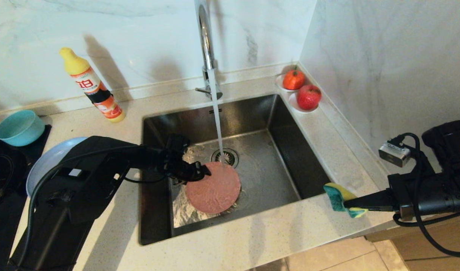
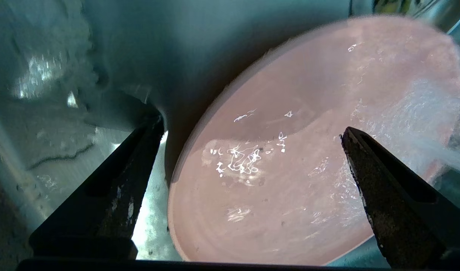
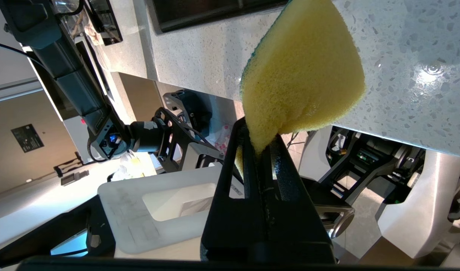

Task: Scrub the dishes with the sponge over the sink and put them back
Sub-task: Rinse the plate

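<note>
Under the running tap, the pink plate lies beside the spread left hand; the right hand pinches the sponge.

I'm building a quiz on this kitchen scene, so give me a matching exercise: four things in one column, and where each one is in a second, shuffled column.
Things
1. pink plate
2. sponge
3. teal bowl
4. pale plate

Places
A. clamped in the right gripper above the counter edge
B. far left, on the dark mat
C. lying in the sink under running water
D. on the counter, partly hidden behind the left arm

Pairs: 1-C, 2-A, 3-B, 4-D
</note>
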